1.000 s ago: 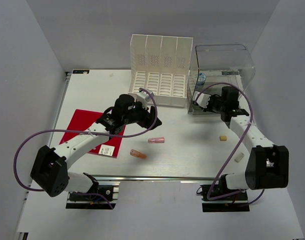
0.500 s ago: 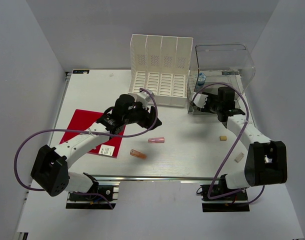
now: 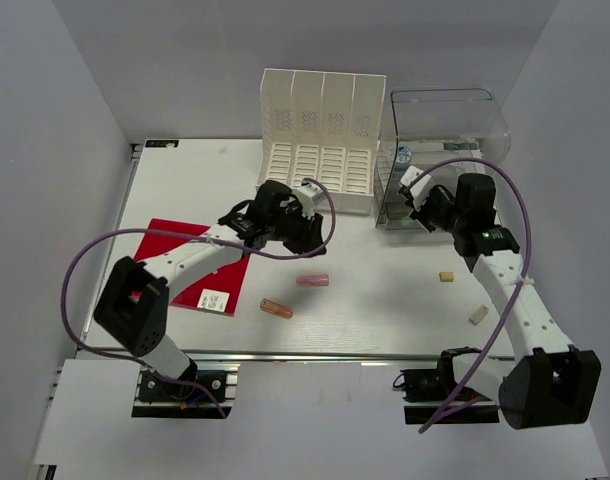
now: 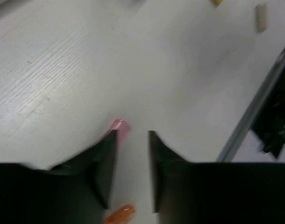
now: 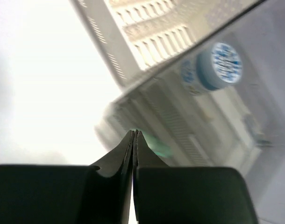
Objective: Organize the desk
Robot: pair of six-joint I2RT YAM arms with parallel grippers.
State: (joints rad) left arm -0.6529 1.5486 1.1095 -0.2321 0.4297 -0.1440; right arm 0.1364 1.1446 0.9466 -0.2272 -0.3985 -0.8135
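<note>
The desk (image 3: 385, 310) is filling the middle of the top view, its aluminium rail (image 3: 315, 355) running along the near edge just ahead of the arm bases. A pink cylinder (image 3: 312, 281) and an orange cylinder (image 3: 276, 308) are lying near its centre, apart from each other; a red folder (image 3: 175, 262) is lying flat at the left; a small yellow block (image 3: 446, 276) and a white block (image 3: 478, 315) are sitting apart at the right. A white slotted file rack (image 3: 320, 140) and a clear bin (image 3: 445, 130) are standing side by side at the far edge, a blue-capped bottle (image 3: 403, 157) apparently sitting inside the bin. The left gripper (image 4: 132, 154) is hanging over the desk on the far side of the pink cylinder, its fingers spread and gripping nothing; the right gripper (image 5: 134, 137) is pointing at the bin's front left corner, its fingers pressed together on nothing.
</note>
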